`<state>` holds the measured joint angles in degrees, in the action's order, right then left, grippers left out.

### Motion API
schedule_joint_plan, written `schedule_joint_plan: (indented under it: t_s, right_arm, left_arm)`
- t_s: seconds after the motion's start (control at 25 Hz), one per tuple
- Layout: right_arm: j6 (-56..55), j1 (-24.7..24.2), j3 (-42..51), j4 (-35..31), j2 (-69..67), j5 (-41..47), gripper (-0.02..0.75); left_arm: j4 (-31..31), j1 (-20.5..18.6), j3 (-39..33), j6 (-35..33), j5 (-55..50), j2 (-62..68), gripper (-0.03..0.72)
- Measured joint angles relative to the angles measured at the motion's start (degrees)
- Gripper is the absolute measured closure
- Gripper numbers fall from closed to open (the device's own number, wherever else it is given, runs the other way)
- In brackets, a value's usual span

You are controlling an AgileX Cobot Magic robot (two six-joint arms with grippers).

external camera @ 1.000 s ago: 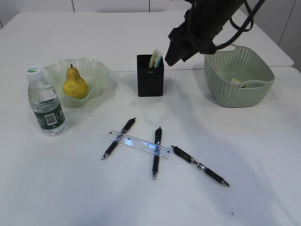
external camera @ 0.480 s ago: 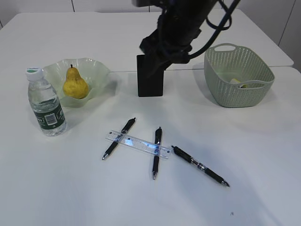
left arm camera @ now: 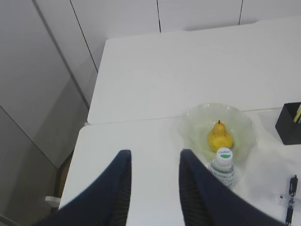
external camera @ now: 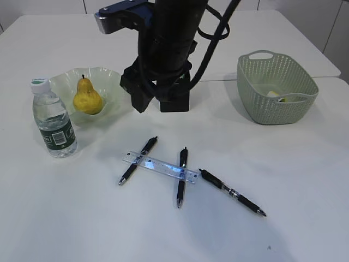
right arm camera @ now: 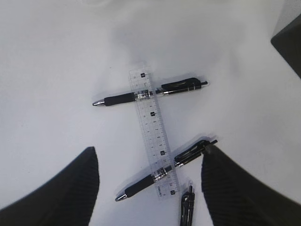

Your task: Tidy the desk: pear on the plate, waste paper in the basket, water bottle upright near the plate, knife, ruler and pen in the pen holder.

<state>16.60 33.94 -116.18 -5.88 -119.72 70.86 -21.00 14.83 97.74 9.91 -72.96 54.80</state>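
exterior view:
desk: large plain white tabletop (external camera: 283, 180) w/ seam across it.
pear: yellow pear, short dark stem (external camera: 87, 98), upright in pale green glass dish w/ wavy rim (external camera: 112, 82).
bottle: small clear plastic bottle, dark green label, white cap (external camera: 53, 121), upright, just beside dish, front-left.
holder: black square-sided cup (external camera: 177, 101), mid desk, mostly hidden behind dark right arm (external camera: 169, 38).
basket: sage green lattice basket (external camera: 275, 87), right side, pale scrap inside.
ruler: clear plastic ruler (external camera: 160, 166) lying across two black pens (external camera: 137, 160) (external camera: 181, 176); third black pen (external camera: 232, 192) just right of its end.

left wrist view:
left gripper (left arm camera: 153, 162): dark fingers apart, nothing between, above desk's left edge; pear, dish, bottle cap ahead to the right.

right wrist view:
right gripper (right arm camera: 150, 174): fingers wide apart, empty, above ruler; ruler runs lengthwise between them, crossing both pens; holder corner at upper right.
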Motion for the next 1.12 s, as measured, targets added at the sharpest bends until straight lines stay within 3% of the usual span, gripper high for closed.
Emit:
schedule_joint_plan:
  t_s: [0.16,0.4,0.76,1.12]
  right_arm:
    - [-0.3,0.1,3.6,0.2,0.0,-0.1,0.202]
    - [2.4,0.1,13.3,0.2,-0.1,-0.1,0.204]
    - [7.1,0.1,14.4,0.3,-2.2,-0.8,0.2]
    - [9.2,0.2,14.4,4.8,-7.4,-8.0,0.144]
  left_arm:
    - [1.8,0.0,-4.7,1.5,-0.1,-2.0,0.447]
    - [9.4,0.0,-10.3,1.9,-0.1,-2.4,0.447]
    - [10.4,0.0,-24.9,1.9,0.1,-2.4,0.447]
    - [9.8,0.0,-26.4,1.9,0.3,-2.4,0.447]
